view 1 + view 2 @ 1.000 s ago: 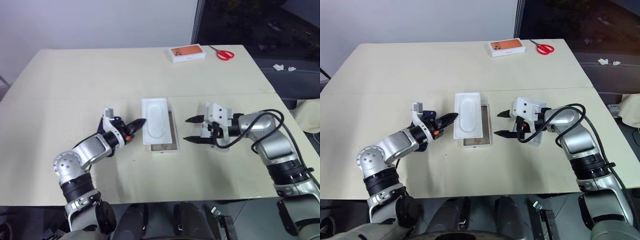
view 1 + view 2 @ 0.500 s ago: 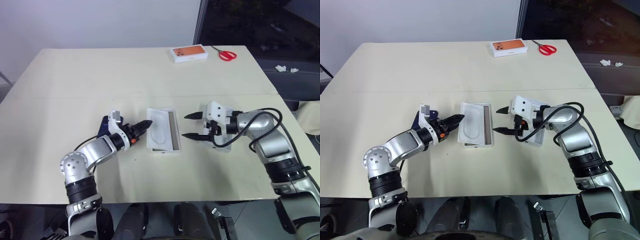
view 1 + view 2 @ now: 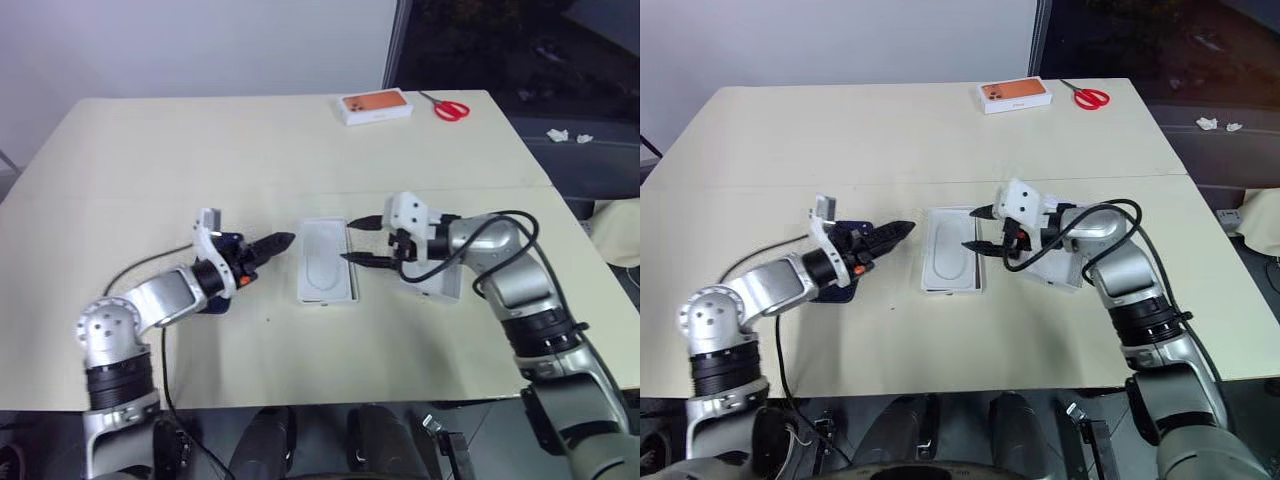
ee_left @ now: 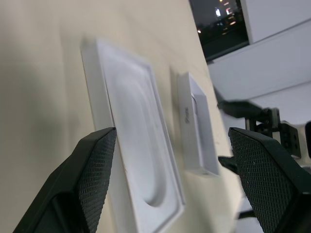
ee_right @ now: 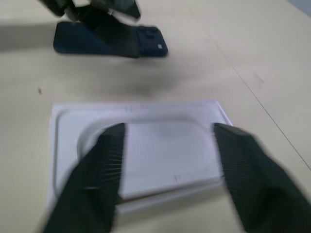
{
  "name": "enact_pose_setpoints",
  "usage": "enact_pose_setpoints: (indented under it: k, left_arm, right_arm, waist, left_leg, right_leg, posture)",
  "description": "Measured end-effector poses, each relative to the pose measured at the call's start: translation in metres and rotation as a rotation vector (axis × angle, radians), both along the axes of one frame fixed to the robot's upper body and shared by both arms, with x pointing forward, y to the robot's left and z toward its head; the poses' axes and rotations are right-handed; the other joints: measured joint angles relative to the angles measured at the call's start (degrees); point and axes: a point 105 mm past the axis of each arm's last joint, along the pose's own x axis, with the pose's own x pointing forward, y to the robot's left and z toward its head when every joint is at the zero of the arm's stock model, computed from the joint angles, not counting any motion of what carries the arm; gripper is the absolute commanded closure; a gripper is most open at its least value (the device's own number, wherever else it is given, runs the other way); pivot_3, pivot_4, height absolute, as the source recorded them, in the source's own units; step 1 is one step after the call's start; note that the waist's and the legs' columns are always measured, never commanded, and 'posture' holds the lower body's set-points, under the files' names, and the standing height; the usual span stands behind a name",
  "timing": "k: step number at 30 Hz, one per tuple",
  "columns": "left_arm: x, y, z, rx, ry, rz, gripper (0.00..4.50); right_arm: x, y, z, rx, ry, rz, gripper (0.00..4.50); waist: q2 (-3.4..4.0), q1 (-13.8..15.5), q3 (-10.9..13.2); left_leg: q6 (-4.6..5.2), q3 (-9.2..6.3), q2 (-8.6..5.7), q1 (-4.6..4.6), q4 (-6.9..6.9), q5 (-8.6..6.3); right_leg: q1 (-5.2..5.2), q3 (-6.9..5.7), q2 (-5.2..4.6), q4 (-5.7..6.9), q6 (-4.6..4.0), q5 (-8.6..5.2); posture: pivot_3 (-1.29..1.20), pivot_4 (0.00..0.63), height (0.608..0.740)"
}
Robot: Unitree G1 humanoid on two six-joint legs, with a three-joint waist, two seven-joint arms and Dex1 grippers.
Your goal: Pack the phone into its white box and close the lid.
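White moulded insert with an oval recess (image 3: 328, 260) lies in the open white box.
Left end effector (image 3: 268, 244) released beside it; right end effector (image 3: 358, 242) spread over its edge, grasping nothing.

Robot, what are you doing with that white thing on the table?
It is packing a phone. A white insert sits in the white box between both arms. The left end effector is open beside it, the right end effector open at its other edge. The phone lies on the table, unpacked.
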Motion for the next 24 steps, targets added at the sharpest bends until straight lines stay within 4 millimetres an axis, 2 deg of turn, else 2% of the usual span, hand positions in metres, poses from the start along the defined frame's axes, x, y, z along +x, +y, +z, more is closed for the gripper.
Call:
enact_pose_setpoints:
  k: [3,4,13,17,24]
  left_arm:
    - [0.0,0.017,-0.001,0.125,-0.1,0.043,0.59]
    - [0.001,0.024,-0.003,0.168,-0.128,0.063,0.59]
    - [-0.006,0.063,-0.002,0.393,-0.311,0.062,0.59]
    - [-0.007,0.065,0.0,0.421,-0.344,0.043,0.59]
    - [-0.003,0.065,0.001,0.423,-0.357,0.062,0.59]
  right_arm:
    - [0.001,0.012,-0.008,-0.041,-0.019,-0.001,4.35]
    - [0.001,0.015,-0.012,-0.071,-0.034,-0.006,4.48]
    - [-0.002,0.035,-0.04,-0.25,-0.121,0.036,4.48]
    - [-0.012,0.052,-0.054,-0.315,-0.157,0.113,4.48]
    - [-0.005,0.048,-0.057,-0.395,-0.251,0.14,4.48]
  waist:
    - [0.02,0.0,0.0]
    - [0.04,0.0,0.0]
    - [0.04,-0.2,0.0]
    - [0.04,-0.1,0.0]
    - [0.04,-0.1,0.0]
  left_leg:
    - [0.0,0.02,-0.02,0.0,-0.01,0.0]
    - [-0.01,0.03,-0.03,0.0,-0.03,0.0]
    - [0.08,0.01,-0.01,-0.01,-0.11,-0.05]
    - [0.16,0.0,-0.01,-0.01,-0.1,-0.09]
    - [0.24,-0.03,-0.02,0.0,-0.08,-0.13]
  right_leg:
    - [0.01,0.01,-0.02,-0.03,-0.01,0.0]
    - [-0.02,0.02,-0.02,-0.03,-0.01,-0.01]
    - [-0.06,0.01,-0.05,-0.07,-0.02,-0.01]
    - [-0.05,0.01,-0.06,-0.07,-0.02,-0.01]
    - [-0.02,-0.03,-0.07,-0.06,-0.01,-0.01]
  posture:
    - [0.0,0.15,0.74]
    - [0.0,0.15,0.74]
    - [0.0,0.15,0.74]
    - [0.0,0.15,0.74]
    - [0.0,0.15,0.74]
